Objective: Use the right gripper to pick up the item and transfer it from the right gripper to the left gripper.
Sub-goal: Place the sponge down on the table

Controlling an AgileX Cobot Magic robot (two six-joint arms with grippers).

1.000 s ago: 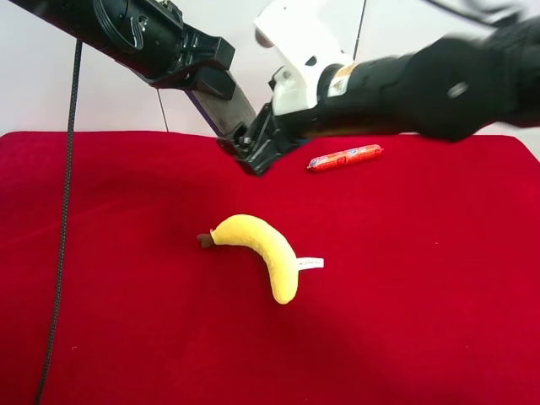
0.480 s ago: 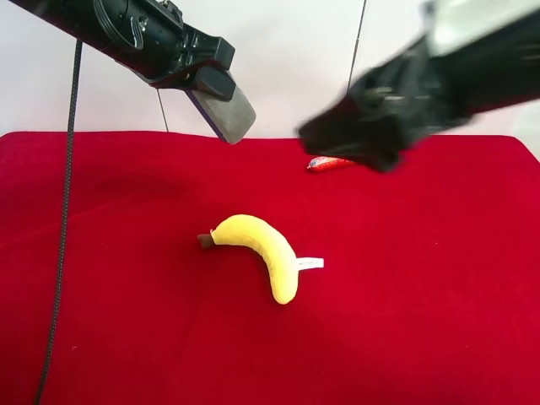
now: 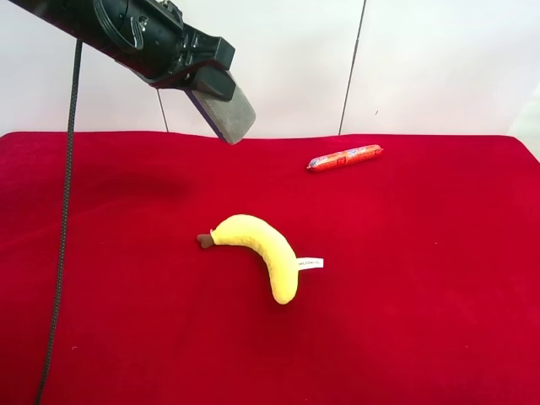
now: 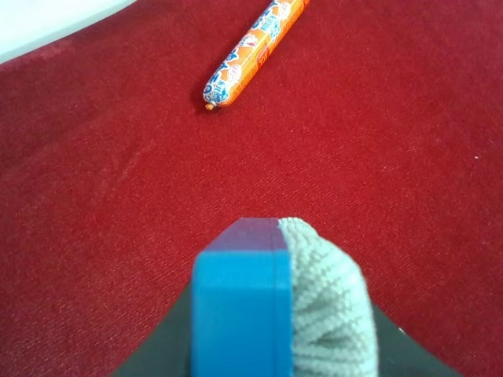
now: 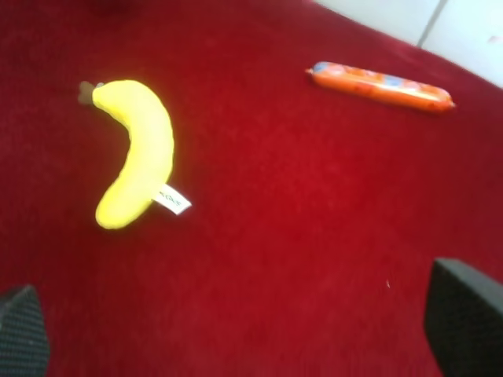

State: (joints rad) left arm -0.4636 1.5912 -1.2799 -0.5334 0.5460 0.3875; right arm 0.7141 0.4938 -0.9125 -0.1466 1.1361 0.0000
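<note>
A flat sponge (image 3: 229, 112), blue on one side and grey mesh on the other, sticks out of my left gripper (image 3: 205, 78), high at the exterior high view's upper left. The left wrist view shows the sponge (image 4: 279, 306) end-on between the dark jaws, above the red cloth. My right gripper (image 5: 244, 330) is open and empty; its two black fingertips (image 5: 466, 326) show wide apart in the right wrist view. It is out of the exterior high view.
A yellow plush banana (image 3: 257, 251) with a white tag lies mid-table on the red cloth (image 3: 422, 295); it also shows in the right wrist view (image 5: 137, 149). An orange wrapped sausage (image 3: 344, 158) lies at the back right, seen from both wrists (image 5: 380, 86) (image 4: 255, 51).
The arm at the exterior high view's right let go of the sponge beside the left gripper, pulled away to the right and left the view. The left gripper keeps the sponge.
</note>
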